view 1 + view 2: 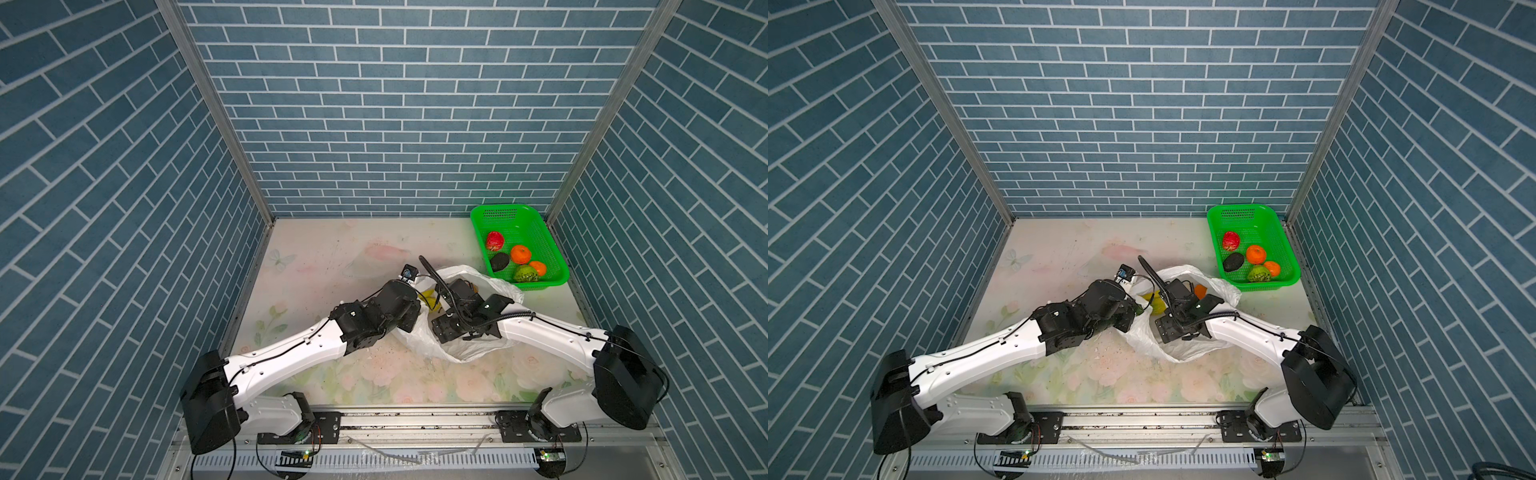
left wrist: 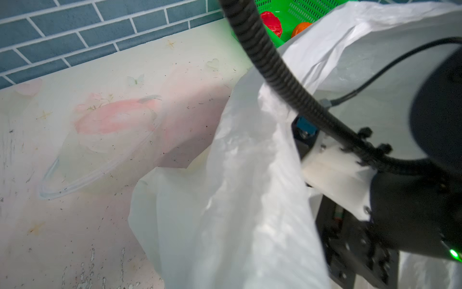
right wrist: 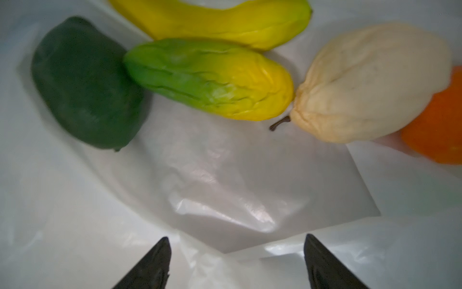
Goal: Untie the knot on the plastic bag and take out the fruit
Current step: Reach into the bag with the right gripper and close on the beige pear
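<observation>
Props open the plastic bag [image 1: 419, 340], mid-worktop just before the green basket [image 1: 536, 286] in the far right corner, with the left gripper [image 1: 415, 311] pressed together, seemingly on its rim, to admit the spread, empty right gripper [image 3: 236, 237] above the fruit [image 3: 210, 77] inside.

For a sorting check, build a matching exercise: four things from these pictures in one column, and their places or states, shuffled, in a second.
Column 1
1. red fruit
2. pale cream fruit
3. right claw
4. green basket

Column 2
A. in the far right corner of the table
B. open, holding nothing
C. lying in the green basket
D. in the plastic bag, next to an orange fruit

Pairs: 1-C, 2-D, 3-B, 4-A
</observation>
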